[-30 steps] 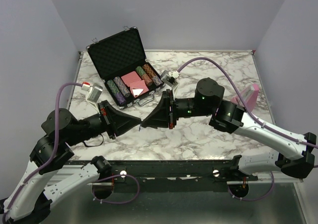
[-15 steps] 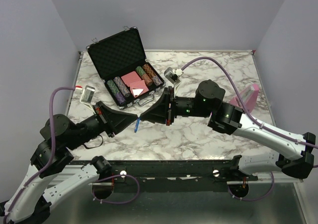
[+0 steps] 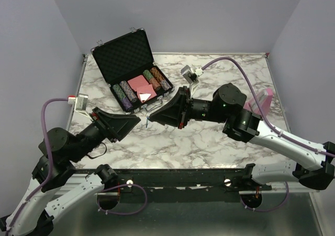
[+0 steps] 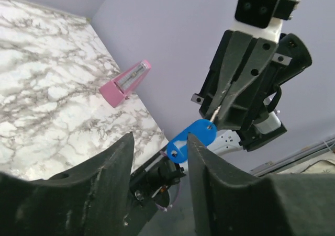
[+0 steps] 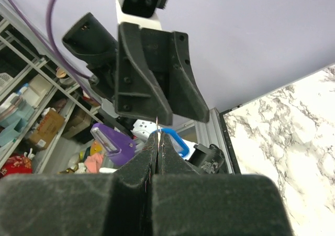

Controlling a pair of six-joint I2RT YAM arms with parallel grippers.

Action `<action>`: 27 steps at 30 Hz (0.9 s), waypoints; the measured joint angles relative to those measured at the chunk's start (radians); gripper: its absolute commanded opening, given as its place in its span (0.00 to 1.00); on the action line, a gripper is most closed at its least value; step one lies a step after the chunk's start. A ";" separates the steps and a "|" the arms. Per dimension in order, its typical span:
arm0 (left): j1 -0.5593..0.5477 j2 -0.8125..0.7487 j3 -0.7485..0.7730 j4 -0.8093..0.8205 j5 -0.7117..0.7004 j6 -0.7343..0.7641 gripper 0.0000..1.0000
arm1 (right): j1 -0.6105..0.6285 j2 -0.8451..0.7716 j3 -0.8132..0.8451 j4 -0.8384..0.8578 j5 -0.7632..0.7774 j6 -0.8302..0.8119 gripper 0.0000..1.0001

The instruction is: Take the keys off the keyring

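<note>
Right tool [image 4: 214, 114], keys [image 4: 191, 139] at its tip

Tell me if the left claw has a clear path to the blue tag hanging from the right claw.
Probably yes. The left claw is open and faces the blue tag, which dangles from the shut right claw with nothing between them.

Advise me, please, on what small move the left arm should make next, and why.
I'd probably ease the left gripper forward until its open fingers straddle the blue tag, then close. The right gripper is shut on the bunch and the tag hangs from its tips. In the left wrist view the tag shows in the gap between the left fingers, and the top view shows them short of it.
</note>
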 measured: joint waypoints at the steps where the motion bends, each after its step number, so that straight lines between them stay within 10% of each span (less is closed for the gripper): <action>1: 0.000 0.003 0.018 -0.006 -0.005 0.013 0.55 | 0.000 -0.001 0.000 -0.002 0.005 0.000 0.01; 15: 0.000 0.139 0.258 -0.233 0.017 0.287 0.54 | 0.000 -0.136 -0.164 -0.113 0.136 0.033 0.03; 27: 0.000 0.167 0.151 -0.119 0.210 0.315 0.39 | 0.000 -0.166 -0.200 -0.128 0.138 0.041 0.01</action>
